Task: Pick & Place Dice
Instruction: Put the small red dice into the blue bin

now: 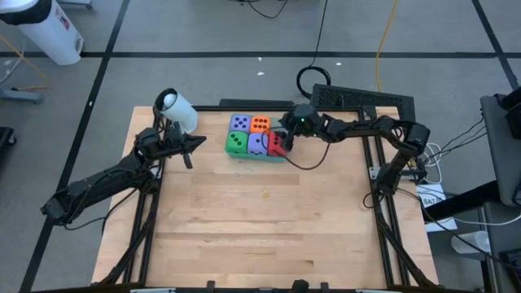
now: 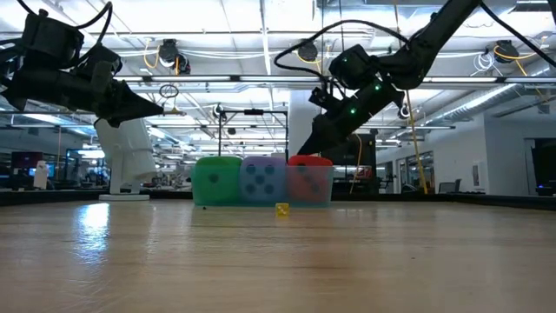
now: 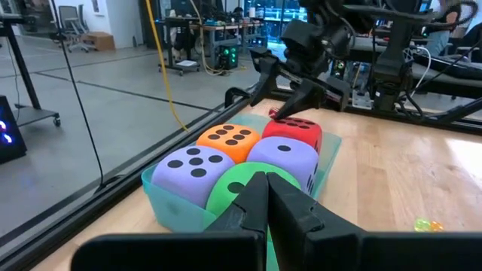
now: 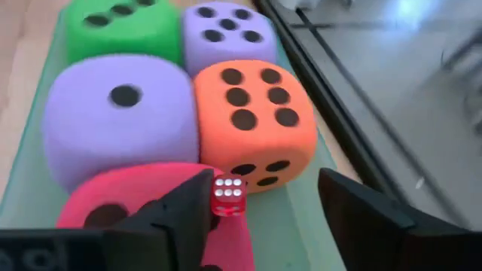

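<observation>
A shallow teal tray (image 1: 230, 150) sits at the upper middle of the high view, near the far edge of the wooden worktop (image 1: 260, 220). Five big soft dice lie in it. A purple die (image 1: 240, 123) showing five pips and an orange die (image 1: 260, 124) showing six make the back row. A green die (image 1: 236, 142), a second purple die (image 1: 257, 143) showing one pip and a red die (image 1: 278, 146) make the front row.

The right end effector (image 1: 284, 137) hangs over the tray's right end, directly above the red die. Its fingers stand apart, and in the right wrist view a very small translucent red die (image 4: 228, 194) shows beside the tip of one finger (image 4: 188, 207); whether it is held cannot be told.

The left end effector (image 1: 189, 150) hovers left of the tray, clear of it, its fingers (image 3: 297, 207) together and empty.

A tiny yellow object (image 1: 264, 194) lies alone on the bare wood at the middle of the high view.
</observation>
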Controlling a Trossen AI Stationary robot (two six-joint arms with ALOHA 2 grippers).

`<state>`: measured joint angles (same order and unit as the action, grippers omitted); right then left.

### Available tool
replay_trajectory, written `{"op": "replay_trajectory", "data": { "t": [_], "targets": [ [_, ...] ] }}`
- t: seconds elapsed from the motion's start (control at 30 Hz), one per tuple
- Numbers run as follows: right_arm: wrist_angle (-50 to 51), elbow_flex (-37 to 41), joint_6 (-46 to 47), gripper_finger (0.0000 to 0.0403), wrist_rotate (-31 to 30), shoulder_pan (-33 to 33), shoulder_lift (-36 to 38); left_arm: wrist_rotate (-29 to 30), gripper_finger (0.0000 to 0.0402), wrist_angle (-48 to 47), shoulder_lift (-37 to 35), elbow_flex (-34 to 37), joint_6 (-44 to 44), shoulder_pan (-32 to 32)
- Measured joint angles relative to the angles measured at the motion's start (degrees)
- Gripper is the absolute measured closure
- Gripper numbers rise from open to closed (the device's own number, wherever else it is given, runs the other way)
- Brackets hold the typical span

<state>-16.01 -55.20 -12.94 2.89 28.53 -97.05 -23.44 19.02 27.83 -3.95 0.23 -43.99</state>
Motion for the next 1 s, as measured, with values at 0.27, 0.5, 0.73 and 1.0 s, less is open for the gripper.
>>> {"op": "replay_trajectory", "data": {
  "t": [0.27,0.5,0.73,1.0],
  "targets": [
    [-4.11,1.93,-14.69,0.0143,-0.3,-2.48,0.06,-0.73,0.0394,-1.93,0.02,0.0,-1.13,0.06],
    [-8.22,2.56,-13.62,0.0141,-1.42,-2.95,-0.02,-1.68,0.0394,-2.51,0.39,0.0,-1.66,2.42],
    [-11.42,2.56,-14.48,0.014,-2.34,-6.03,-0.02,-3.09,0.0398,-2.3,1.77,-0.38,-0.81,8.39],
    [-13.04,2.56,-22.27,0.014,-12.47,-9.33,0.0,7.59,0.04,-1.82,14.71,-8.39,-0.33,19.27]
  ]
}}
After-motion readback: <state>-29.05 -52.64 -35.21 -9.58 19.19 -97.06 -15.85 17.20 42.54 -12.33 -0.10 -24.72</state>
